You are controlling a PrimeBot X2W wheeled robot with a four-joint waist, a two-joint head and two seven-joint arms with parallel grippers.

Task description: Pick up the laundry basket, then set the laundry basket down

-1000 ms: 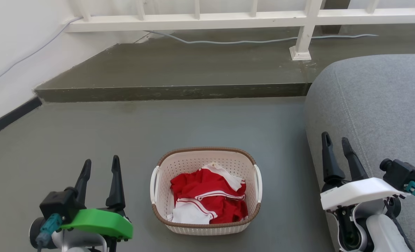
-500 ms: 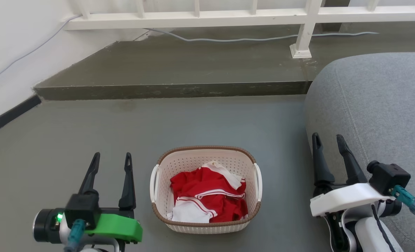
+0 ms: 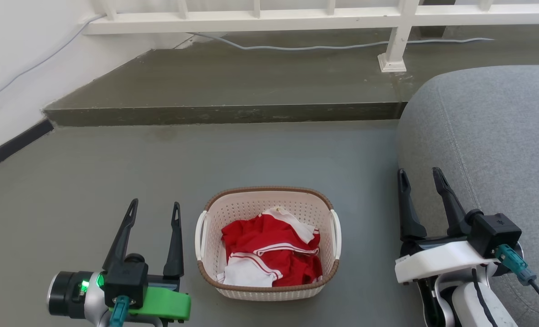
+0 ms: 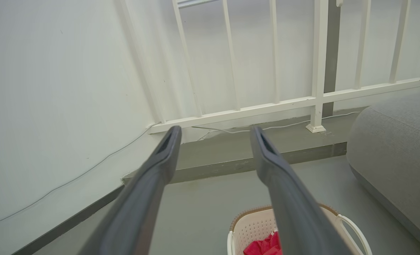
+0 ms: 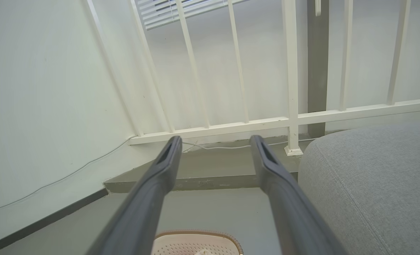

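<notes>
The laundry basket [image 3: 255,210] stands upright on the grey floor [image 3: 115,163], between the two grippers and apart from both. It holds crumpled red and white clothes [image 3: 269,252]. The left gripper [image 3: 155,203] hangs just beside the basket's left handle [image 3: 200,236], fingers spread and empty. The right gripper [image 3: 419,171] is further off on the other side, close against the grey sofa [image 3: 492,136], fingers likewise spread with nothing between them. A white railing [image 3: 251,20] runs along a raised step [image 3: 224,113] beyond.
</notes>
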